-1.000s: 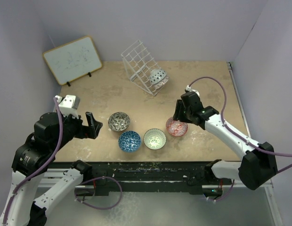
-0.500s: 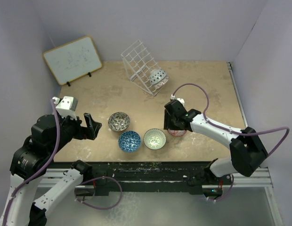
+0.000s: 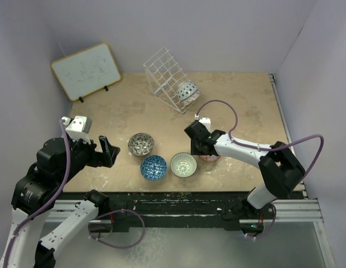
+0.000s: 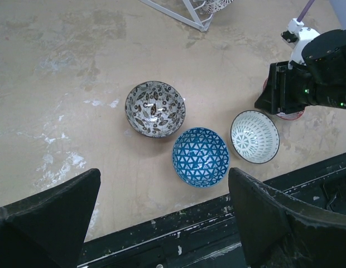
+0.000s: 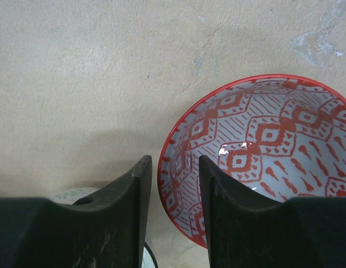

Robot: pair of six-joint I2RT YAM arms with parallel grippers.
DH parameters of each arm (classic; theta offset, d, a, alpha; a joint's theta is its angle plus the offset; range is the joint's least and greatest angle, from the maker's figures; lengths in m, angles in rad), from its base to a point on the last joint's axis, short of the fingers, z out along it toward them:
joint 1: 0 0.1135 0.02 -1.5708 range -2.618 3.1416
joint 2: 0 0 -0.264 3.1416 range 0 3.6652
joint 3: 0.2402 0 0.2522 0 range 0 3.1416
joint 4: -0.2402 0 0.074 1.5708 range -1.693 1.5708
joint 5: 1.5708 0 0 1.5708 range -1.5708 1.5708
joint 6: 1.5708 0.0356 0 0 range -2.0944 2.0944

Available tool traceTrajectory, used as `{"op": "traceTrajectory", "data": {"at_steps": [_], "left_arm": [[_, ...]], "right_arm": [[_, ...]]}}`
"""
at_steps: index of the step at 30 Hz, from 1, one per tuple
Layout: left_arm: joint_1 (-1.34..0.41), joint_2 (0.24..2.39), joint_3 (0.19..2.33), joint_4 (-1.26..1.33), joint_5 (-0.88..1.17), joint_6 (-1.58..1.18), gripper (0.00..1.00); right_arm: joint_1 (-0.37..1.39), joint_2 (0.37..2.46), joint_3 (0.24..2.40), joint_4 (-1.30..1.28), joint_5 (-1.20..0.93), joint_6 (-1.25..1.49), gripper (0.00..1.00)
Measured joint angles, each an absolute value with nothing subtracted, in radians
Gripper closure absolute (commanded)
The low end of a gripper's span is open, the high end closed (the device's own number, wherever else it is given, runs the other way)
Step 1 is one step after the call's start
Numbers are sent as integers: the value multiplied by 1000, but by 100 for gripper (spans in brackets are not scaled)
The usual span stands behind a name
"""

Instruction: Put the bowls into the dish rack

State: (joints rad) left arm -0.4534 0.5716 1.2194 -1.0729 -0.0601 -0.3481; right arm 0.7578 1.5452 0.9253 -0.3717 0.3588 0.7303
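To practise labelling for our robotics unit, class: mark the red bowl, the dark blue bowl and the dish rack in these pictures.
red bowl (image 5: 256, 151), right wrist view, on its patterned inner wall.
dark blue bowl (image 4: 200, 157), left wrist view, centre of its inside.
dish rack (image 3: 163, 71), top external view, on its upper wire grid.

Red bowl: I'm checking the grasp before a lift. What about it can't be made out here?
Top external: red bowl mostly hidden under the right tool.
Left wrist: only a sliver shows behind that tool.
Right wrist: its right side cut off by the frame edge.
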Motion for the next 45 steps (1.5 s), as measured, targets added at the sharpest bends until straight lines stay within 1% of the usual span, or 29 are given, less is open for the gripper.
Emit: {"op": "traceTrajectory", "data": {"at_steps": [1, 3, 10, 11, 16, 20, 24, 28, 31, 36, 41, 45], "left_arm": [[-453, 571, 1217, -1074, -60, -348, 1], [-453, 569, 1213, -1078, -60, -348, 1], [-453, 569, 1213, -1079, -60, -348, 1], [-453, 569, 1213, -1079, -60, -348, 1], [-453, 569, 1208, -1079, -60, -348, 1], [-453, 569, 1203, -1080, -61, -348, 1], [-453, 569, 1203, -1080, -63, -347, 1], [-453, 569, 1203, -1080, -64, -347, 1], [-453, 572, 1209, -1081, -64, -347, 1], [-453, 582, 1232, -1084, -65, -347, 1], [-453, 594, 1268, -1087, -69, -347, 1], [-453, 596, 1284, -1089, -75, -347, 1]], "right_arm": [[766, 1557, 931, -376, 374, 731, 62], [776, 1574, 936, -382, 398, 731, 69], [785, 1583, 946, -412, 469, 730, 98], [785, 1583, 955, -421, 486, 727, 100], [785, 1578, 976, -453, 513, 722, 100], [785, 1564, 1008, -458, 484, 718, 100], [783, 1501, 1065, -443, 471, 696, 100], [754, 1424, 1134, -369, 408, 665, 100], [692, 1387, 1171, -273, 293, 646, 100], [552, 1368, 1187, -58, 30, 656, 100], [494, 1407, 1217, 147, -155, 706, 100], [462, 1489, 1227, 405, -328, 834, 100]]}}
